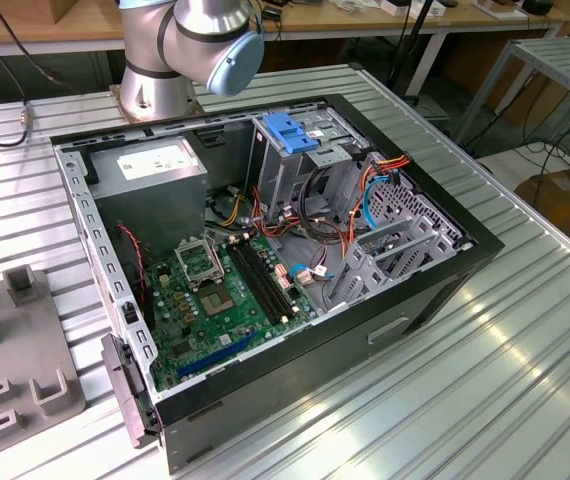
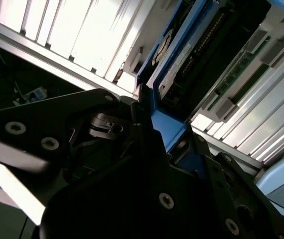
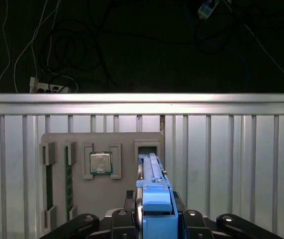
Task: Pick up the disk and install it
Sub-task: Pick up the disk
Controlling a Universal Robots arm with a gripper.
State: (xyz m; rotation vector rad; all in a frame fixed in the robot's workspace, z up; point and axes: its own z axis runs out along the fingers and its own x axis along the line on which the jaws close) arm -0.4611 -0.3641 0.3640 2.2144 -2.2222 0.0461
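In the first wrist view the disk stands on edge, its blue plastic frame facing me and its silver body running away from me. My gripper is shut on the disk, with a black finger on each side of the frame. The disk's far end points at a dark slot in a grey holder; I cannot tell whether it still touches the slot. In the second wrist view the disk shows its blue rim and label, clamped in my gripper.
The open computer case lies on the slatted metal table, with a motherboard inside and a blue latch on its metal drive cage. The grey holder sits at the exterior view's left and carries a processor chip.
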